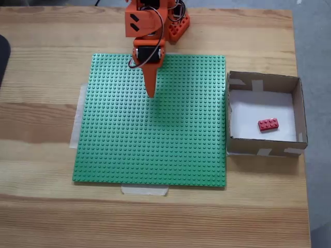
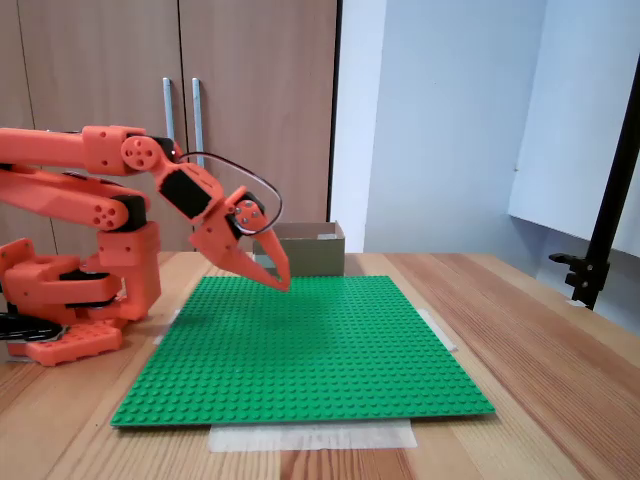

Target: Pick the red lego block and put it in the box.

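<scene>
The orange gripper (image 1: 151, 92) is seen with its two fingers brought together into a single point, nothing being held between them. In a fixed view from above it is placed over the upper middle of the green baseplate (image 1: 155, 150); in a fixed view from the side the gripper (image 2: 280, 282) is angled downward, its tip near the studs at the far part of the green baseplate (image 2: 300, 350). Behind it the folded orange arm (image 2: 110, 180) is carried on its base (image 2: 70, 300) at the left of that view, and a black cable (image 2: 245, 180) is looped over the wrist.

The red lego block (image 1: 268, 124) is found lying flat on the white bottom of the box (image 1: 297, 111), right of the centre, apart from the walls. The box is set just beside the right edge of the baseplate on the wooden table (image 1: 46, 119). Pale tape (image 1: 145, 190) is stuck at the baseplate's edges.
</scene>
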Controlling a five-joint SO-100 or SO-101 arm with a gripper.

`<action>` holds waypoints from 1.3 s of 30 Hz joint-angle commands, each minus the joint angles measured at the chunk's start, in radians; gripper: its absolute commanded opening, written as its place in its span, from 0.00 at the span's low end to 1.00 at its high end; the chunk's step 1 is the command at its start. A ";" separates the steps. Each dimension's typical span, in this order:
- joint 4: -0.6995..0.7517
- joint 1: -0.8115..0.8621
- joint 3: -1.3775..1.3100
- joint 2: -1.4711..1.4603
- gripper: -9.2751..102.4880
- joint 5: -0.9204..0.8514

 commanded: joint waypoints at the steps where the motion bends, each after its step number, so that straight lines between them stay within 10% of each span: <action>1: 0.012 0.009 0.023 0.049 0.08 -0.017; 39: 0.040 0.005 0.275 0.252 0.08 -0.055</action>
